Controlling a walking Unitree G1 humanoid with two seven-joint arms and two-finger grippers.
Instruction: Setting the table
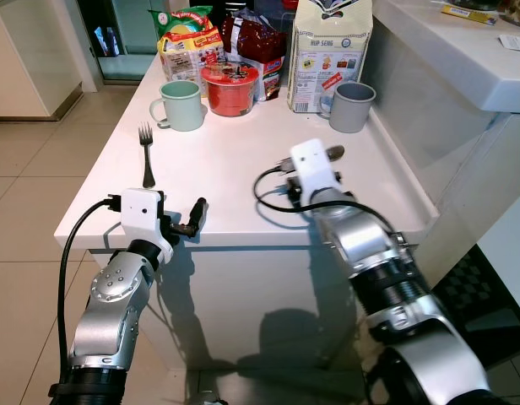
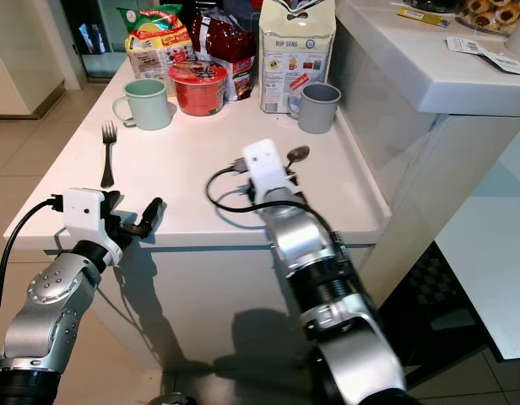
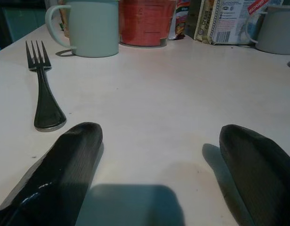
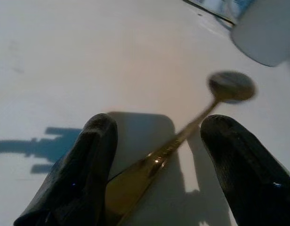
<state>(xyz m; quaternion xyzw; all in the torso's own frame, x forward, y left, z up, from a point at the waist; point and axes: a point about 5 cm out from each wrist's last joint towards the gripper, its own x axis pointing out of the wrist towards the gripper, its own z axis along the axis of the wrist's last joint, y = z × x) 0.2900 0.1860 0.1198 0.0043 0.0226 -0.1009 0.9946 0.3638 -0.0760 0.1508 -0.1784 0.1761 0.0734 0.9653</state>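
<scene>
The table [image 1: 235, 169] carries cups and food packets along its far edge. The grey mug [image 1: 353, 106] stands near the right edge, just beyond the spoon [image 4: 182, 136], which lies between the spread fingers of the right gripper [image 4: 159, 160]. Clenching off-centre could knock it askew. The left gripper [image 3: 159, 165], released, hovers at the near edge beside the fork [image 1: 146, 156].
</scene>
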